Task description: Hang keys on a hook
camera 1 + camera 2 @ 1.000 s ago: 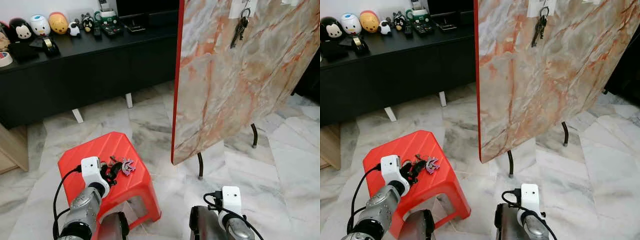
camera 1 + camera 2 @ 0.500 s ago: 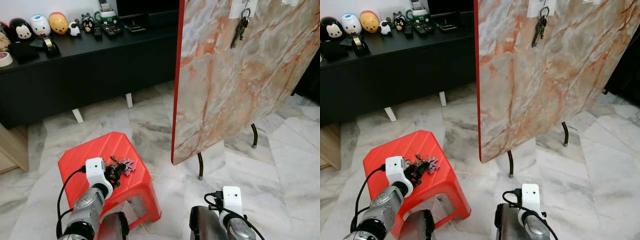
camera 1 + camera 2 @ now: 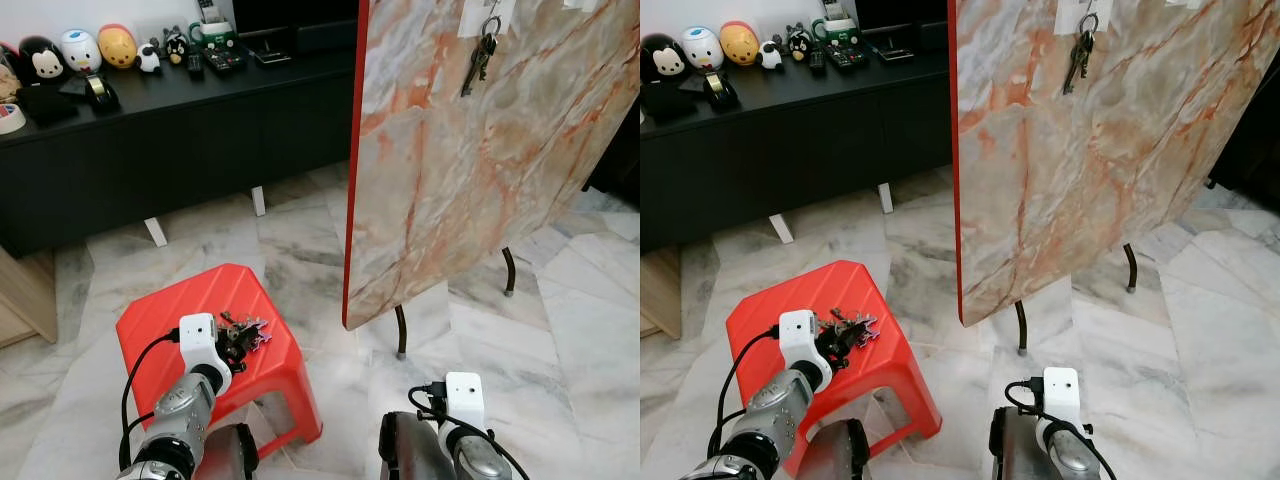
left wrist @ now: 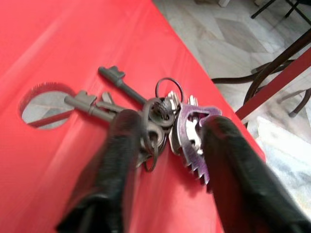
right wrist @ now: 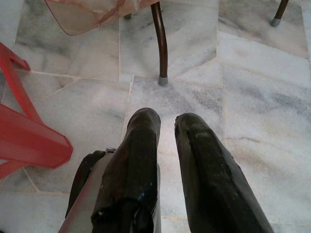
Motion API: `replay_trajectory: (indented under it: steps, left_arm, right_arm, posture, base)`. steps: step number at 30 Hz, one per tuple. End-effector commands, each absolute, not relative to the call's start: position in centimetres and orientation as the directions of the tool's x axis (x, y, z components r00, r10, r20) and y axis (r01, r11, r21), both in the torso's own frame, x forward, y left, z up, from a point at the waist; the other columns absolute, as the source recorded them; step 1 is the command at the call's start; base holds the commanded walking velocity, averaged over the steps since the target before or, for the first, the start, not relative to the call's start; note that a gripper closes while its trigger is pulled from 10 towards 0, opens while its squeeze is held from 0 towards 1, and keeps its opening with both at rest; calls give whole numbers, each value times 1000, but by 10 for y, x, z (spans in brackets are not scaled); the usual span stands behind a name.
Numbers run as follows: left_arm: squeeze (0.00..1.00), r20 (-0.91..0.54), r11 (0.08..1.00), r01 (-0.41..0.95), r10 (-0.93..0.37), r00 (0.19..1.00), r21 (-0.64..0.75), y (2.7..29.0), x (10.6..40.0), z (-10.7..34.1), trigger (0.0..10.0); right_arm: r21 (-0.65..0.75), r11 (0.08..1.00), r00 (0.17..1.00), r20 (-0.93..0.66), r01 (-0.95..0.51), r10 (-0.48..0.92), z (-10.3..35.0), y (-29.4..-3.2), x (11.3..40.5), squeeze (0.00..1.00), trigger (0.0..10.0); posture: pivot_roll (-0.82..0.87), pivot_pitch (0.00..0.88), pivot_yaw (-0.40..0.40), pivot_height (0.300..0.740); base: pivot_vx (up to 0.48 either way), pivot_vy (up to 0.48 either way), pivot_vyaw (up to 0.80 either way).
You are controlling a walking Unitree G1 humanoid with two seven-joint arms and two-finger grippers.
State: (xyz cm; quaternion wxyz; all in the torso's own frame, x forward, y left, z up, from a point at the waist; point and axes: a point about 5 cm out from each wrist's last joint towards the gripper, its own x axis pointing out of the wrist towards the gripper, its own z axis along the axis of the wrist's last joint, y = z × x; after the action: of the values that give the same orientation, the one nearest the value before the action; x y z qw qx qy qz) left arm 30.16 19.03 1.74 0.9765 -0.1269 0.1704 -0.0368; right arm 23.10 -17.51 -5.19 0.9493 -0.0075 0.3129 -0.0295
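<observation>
On red stool [image 3: 170, 310]: bunch of keys [image 4: 165, 121], lying flat beside the seat hole. Left gripper [image 4: 167, 160] spread wide, fingers straddling the bunch, nothing held. Right gripper [image 5: 167, 145] idle well above the floor, fingers narrowly parted.

Risk: fingers sliding on smooth plastic, pinching one key only (bunch dangles, drops).

Unclear: free hook; marble board [image 3: 480, 170] already carries hung keys [image 3: 480, 55].

keys [image 4: 165, 121] | partly behind left gripper [image 4: 167, 145] fingers [image 4: 121, 160], blurred
</observation>
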Motion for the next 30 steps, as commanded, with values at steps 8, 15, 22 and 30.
replay_trajectory:
  steps: [8,15,22,30]
  left_arm:
    - [0,-351,971,36,-119,929,-235,186,300,13,0]
    - [0,-357,975,38,-116,927,-219,187,299,12,0]
    - [0,-362,977,29,-106,926,-210,188,299,11,0]
    - [0,-364,978,20,-96,927,-207,188,299,10,0]
  right_arm:
    - [-31,998,797,-600,62,-68,-54,-176,228,0,10000]
    - [-31,998,797,-600,61,-68,-54,-175,228,0,10000]
    - [-31,998,796,-601,61,-67,-54,-175,228,0,10000]
    - [-32,998,796,-602,62,-69,-54,-177,228,0,10000]
  posture:
    - [-3,46,-41,571]
    - [-2,46,-41,571]
    - [-3,48,-42,571]
    - [-4,47,-42,571]
  base:
    - [0,0,0]
    - [0,0,0]
    - [0,0,0]
    - [0,0,0]
